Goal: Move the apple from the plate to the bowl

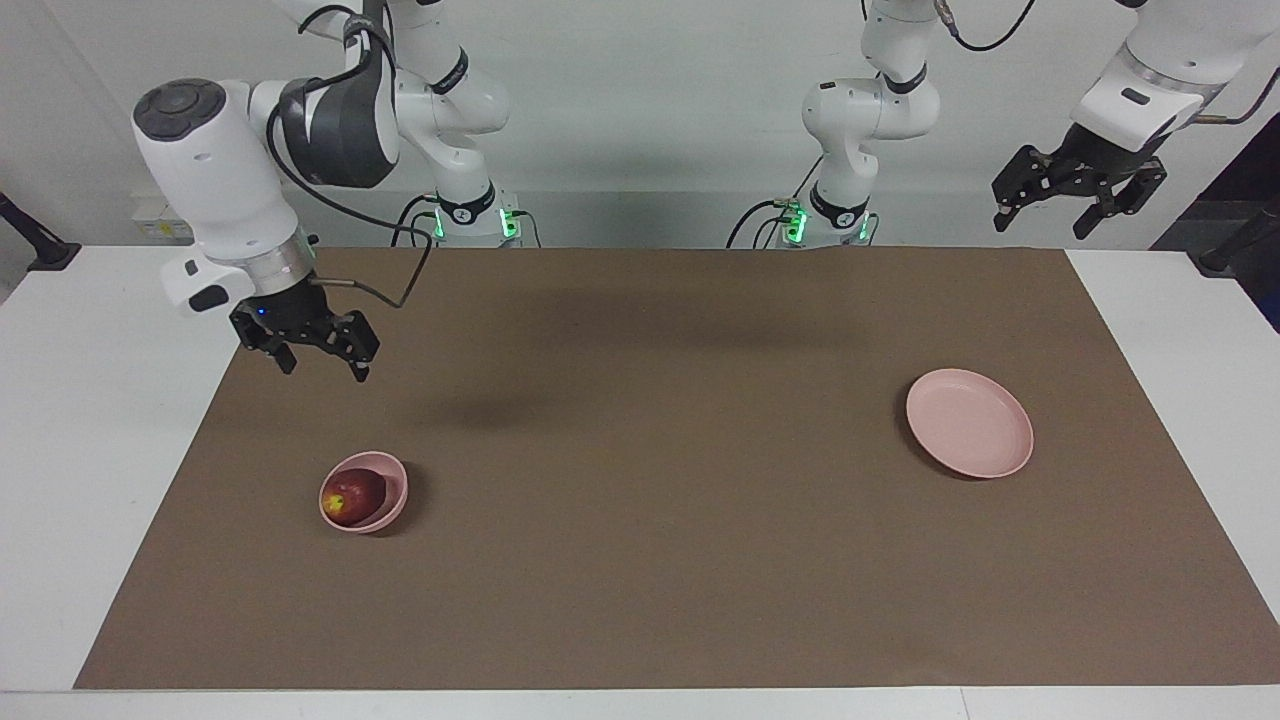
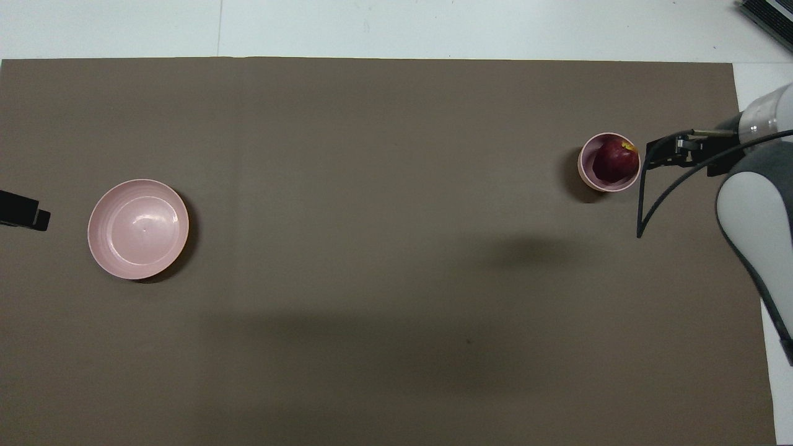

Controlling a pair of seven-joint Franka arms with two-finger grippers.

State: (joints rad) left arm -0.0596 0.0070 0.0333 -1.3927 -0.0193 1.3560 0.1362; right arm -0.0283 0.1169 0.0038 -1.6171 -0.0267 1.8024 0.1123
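On brown mat (image 1: 650, 560) — apple (image 1: 352, 494) in bowl (image 1: 385, 500), plate (image 1: 968, 422) well apart.

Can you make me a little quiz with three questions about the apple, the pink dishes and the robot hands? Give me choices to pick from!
1. Where is the apple?
A. on the plate
B. in the bowl
C. in a gripper

2. How many pink dishes are on the table?
A. one
B. two
C. three

3. What is the right gripper doing?
A. squeezing the apple
B. lifting the plate
C. hanging open over the mat, holding nothing

Answers:
1 B: the apple sits inside the bowl at the right arm's end.
2 B: only the bowl and the plate, which is bare.
3 C: its fingers are apart with nothing between them; the left gripper waits open above the table's corner.
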